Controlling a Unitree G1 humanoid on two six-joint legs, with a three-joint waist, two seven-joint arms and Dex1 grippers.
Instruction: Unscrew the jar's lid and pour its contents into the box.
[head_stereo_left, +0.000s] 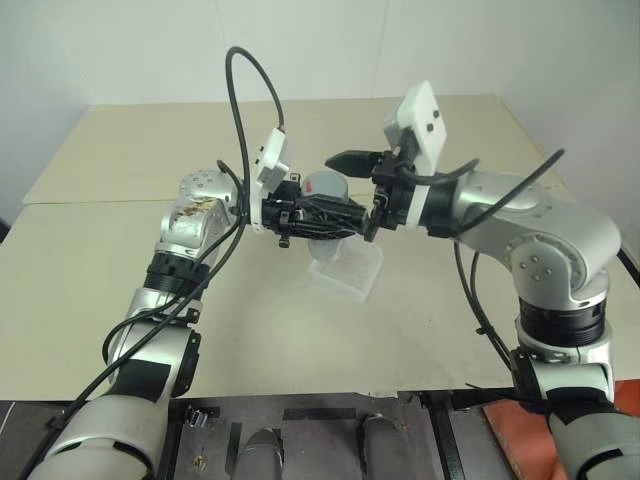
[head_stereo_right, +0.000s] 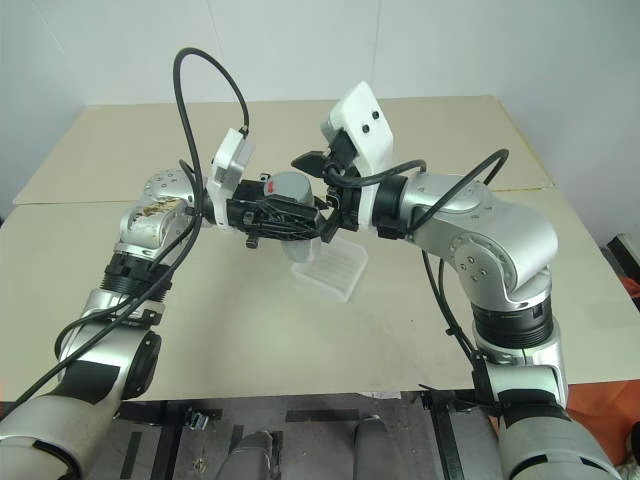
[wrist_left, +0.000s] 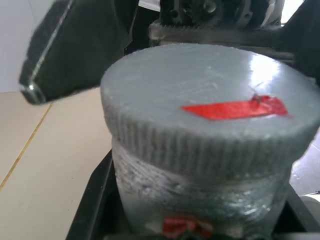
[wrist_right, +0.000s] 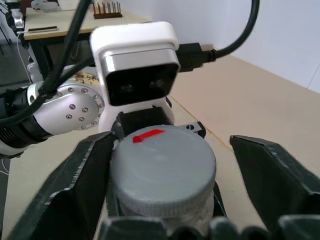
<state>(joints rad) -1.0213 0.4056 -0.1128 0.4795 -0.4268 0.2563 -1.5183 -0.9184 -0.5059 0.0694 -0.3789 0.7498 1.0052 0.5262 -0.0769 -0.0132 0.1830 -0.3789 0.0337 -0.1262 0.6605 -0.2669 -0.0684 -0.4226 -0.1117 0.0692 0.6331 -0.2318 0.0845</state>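
Two grippers meet in mid-air above the box (head_stereo_left: 347, 268) in the left eye view, with the beige tabletop (head_stereo_left: 120, 300) beneath. The left gripper (head_stereo_left: 340, 213) comes in level from the robot's left, its black fingers clamped on the jar (head_stereo_left: 322, 190), which hangs just above the box. The right gripper (head_stereo_left: 362, 190) faces it from the other side, one finger reaching past the grey lid (head_stereo_left: 328, 184).

Right eye view, same meeting: a speck of red label shows on the jar near the left wrist; any writing on it is too small to read. The box, translucent and shallow, sits on the tabletop just below both grippers.

Left wrist view: the lid, ribbed round its edge, is screwed down on the jar's cloudy clear body. A strip of red tape (wrist_left: 235, 108) lies across the lid's top, with no lettering on it. A bit of red label shows low on the jar.

Right wrist view: the right fingers (wrist_right: 75, 185) stand apart, one touching the lid's rim, the other clear of it with a gap. The contents can't be made out.
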